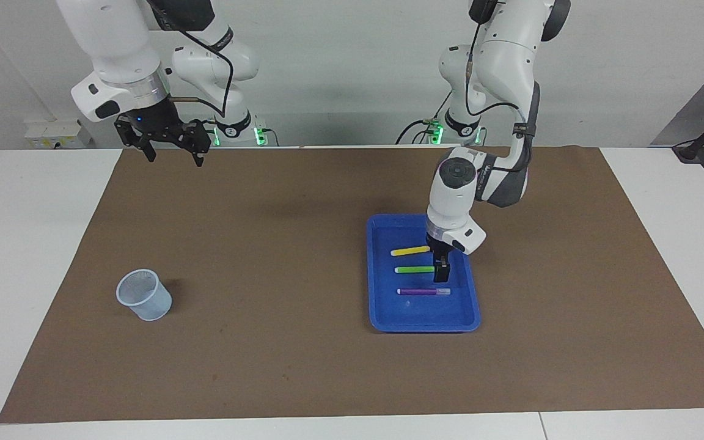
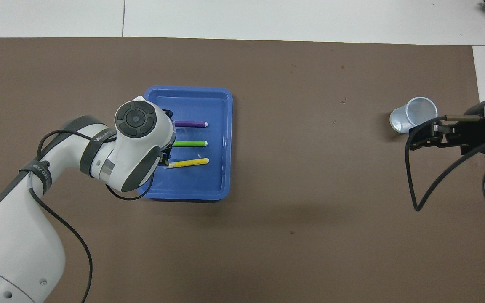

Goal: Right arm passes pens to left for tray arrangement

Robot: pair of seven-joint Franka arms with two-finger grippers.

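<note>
All three pens lie in the blue tray [image 1: 376, 275]; the left gripper [image 1: 442, 269], fully open, hangs at the green pen [image 1: 414, 269]; the right gripper [image 1: 168, 143] waits, splayed empty. Next: lift clear.

The tray [image 1: 382, 278] at the frame's centre looks like glossy blue plastic, smooth, with soft highlights on its floor. The three pens [image 1: 423, 291] in it appear smooth plastic. The cup [image 1: 143, 295] at lower left is thin translucent plastic, finely ribbed. The brown mat [image 1: 266, 256] looks matt, like paper or felt. Both arms' shells at the top are glossy white plastic.
</note>
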